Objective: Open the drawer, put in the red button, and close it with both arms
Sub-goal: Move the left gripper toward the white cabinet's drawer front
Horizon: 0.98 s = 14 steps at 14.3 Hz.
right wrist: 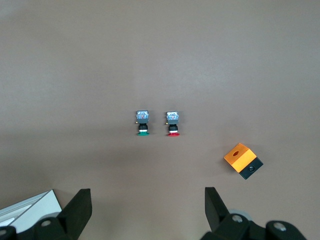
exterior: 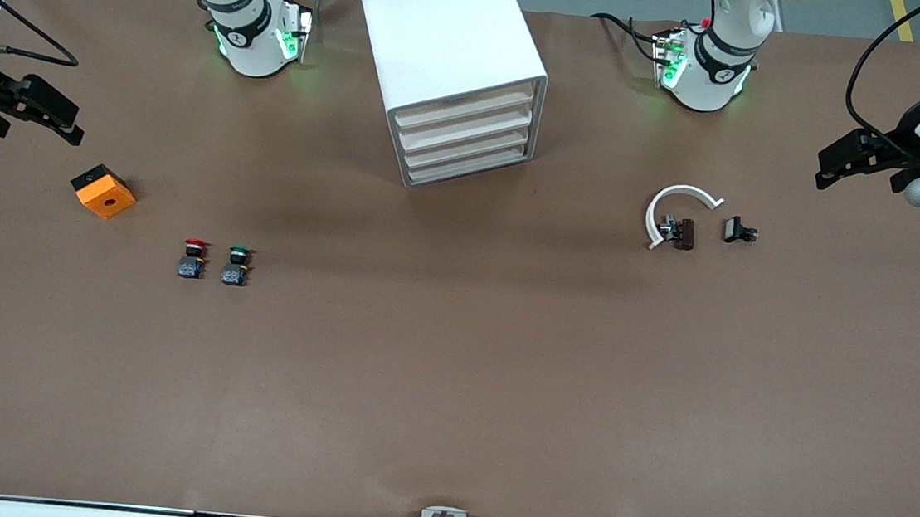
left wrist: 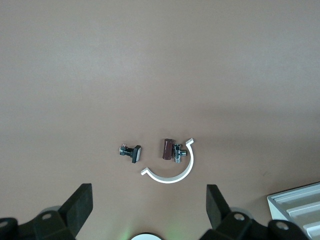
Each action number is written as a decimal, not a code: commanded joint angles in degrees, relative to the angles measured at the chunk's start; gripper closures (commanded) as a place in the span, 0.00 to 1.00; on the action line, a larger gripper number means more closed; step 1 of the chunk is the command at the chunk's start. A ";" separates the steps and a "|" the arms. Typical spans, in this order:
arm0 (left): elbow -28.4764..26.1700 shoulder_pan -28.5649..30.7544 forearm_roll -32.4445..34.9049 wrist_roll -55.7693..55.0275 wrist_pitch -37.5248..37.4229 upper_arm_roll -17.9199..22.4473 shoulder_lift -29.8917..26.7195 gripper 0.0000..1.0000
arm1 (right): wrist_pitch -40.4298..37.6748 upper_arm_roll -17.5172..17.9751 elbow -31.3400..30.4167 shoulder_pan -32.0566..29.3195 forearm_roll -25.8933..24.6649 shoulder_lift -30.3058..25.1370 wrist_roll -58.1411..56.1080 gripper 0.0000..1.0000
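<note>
Nothing of the task seems done yet. The white cabinet with four pale drawers (exterior: 459, 75) has every drawer closed. The small red-capped push button (exterior: 192, 259) lies on the brown surface (exterior: 450, 374) just beside the green-capped one (exterior: 236, 266), toward the right arm's end. The right claw (exterior: 31, 114) and the left claw (exterior: 860, 156) hover at the table ends, both released and empty.
</note>
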 commanded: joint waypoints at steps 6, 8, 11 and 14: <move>1.25 2.33 1.62 0.54 -1.00 -0.47 3.61 0.00 | -0.52 0.59 1.32 -0.90 -0.77 0.11 0.02 0.00; 0.90 2.77 1.19 -1.04 -0.74 -0.47 7.55 0.00 | -0.52 0.59 1.32 -0.90 -0.77 0.11 0.02 0.00; 1.07 1.55 0.75 -13.12 -0.12 -1.26 13.36 0.00 | -0.52 0.68 1.32 -0.72 -0.68 0.37 0.02 0.00; 1.07 -2.93 -0.21 -29.39 1.89 -1.70 19.51 0.00 | -0.26 1.02 1.41 -0.02 -0.68 2.64 0.11 0.00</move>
